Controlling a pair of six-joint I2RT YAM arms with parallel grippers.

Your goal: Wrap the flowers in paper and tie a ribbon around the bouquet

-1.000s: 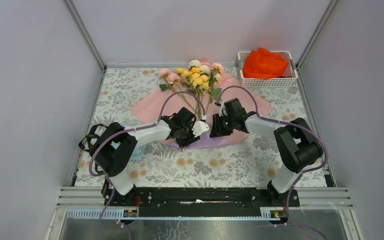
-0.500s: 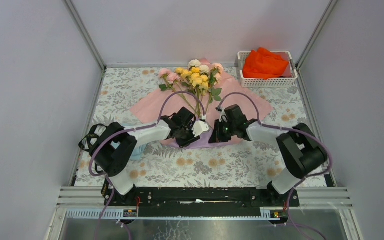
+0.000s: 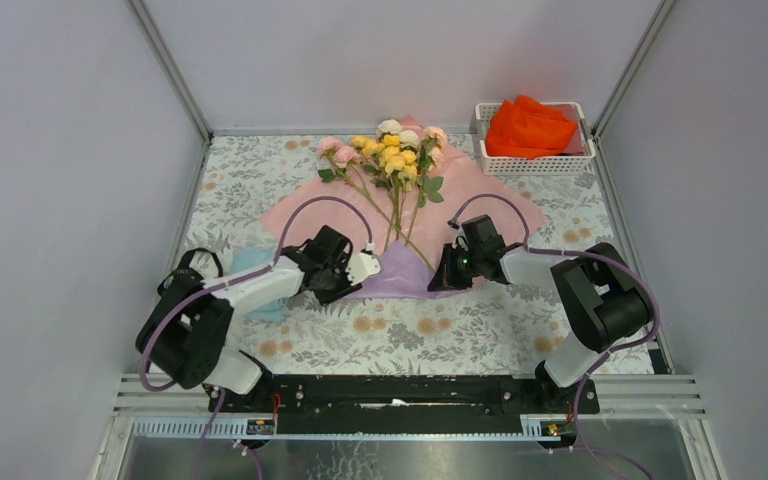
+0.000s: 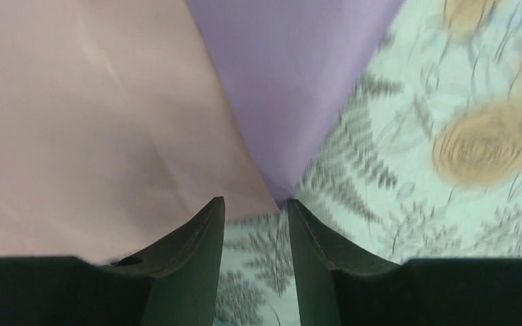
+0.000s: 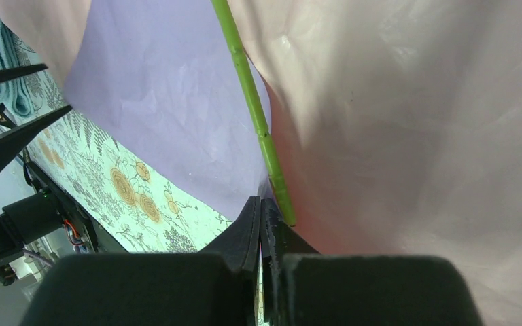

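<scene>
The flowers (image 3: 395, 150) lay on the paper (image 3: 300, 210) beyond both claws, blooms at the far end. Only the overhead view showed them whole, together with the basket (image 3: 535, 163) of orange cloth (image 3: 525, 125) far beyond the right claw. The wrist views showed only close detail. In the right one, a single green stem (image 5: 248, 95) ran down the fold where the lilac and pink faces met and ended just beside the right claw (image 5: 262, 207). In the left one, the folded corner of the paper came to a point just ahead of the left claw (image 4: 255, 210).

The left claw stood partly open and held nothing, with the flowered worktop (image 4: 448, 136) showing through the gap. The right claw was pressed fully closed at the paper's fold. Whether any paper was pinched inside could not be told.

A second earlier both claws had crowded together over the near corner. Since then the left one had drawn back to its own side, uncovering a blue cloth (image 3: 248, 262) beside its arm. The right one had closed and moved slightly towards the near edge, leaving the lilac flap in plain sight between the two.
</scene>
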